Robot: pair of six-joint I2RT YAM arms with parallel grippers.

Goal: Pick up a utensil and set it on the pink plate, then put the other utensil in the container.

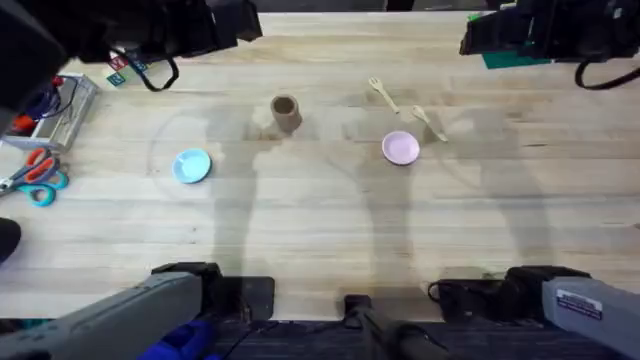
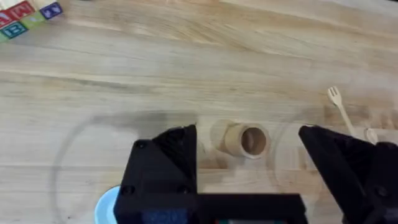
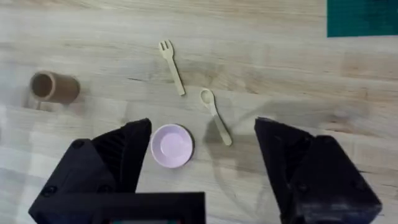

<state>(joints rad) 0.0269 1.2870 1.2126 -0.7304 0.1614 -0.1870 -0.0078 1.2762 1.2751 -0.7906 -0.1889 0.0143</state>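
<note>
The wooden fork (image 1: 383, 94) lies on the table at the back, right of centre, and the wooden spoon (image 1: 430, 123) lies just to its right. The pink plate (image 1: 400, 148) sits in front of both, touching neither. The brown container (image 1: 286, 112) stands upright at the back centre. In the right wrist view the fork (image 3: 172, 58), spoon (image 3: 215, 115), plate (image 3: 171, 145) and container (image 3: 54, 86) all lie below my open right gripper (image 3: 202, 149), which holds nothing. My left gripper (image 2: 249, 155) is open high over the container (image 2: 246, 140), with the fork (image 2: 340, 110) off to one side.
A light-blue plate (image 1: 192, 165) sits at the left middle. Scissors (image 1: 35, 177) and a box of small items (image 1: 55, 110) lie at the far left edge. A green mat (image 3: 362, 17) lies at the back right. Letter blocks (image 2: 28, 15) rest near the back left.
</note>
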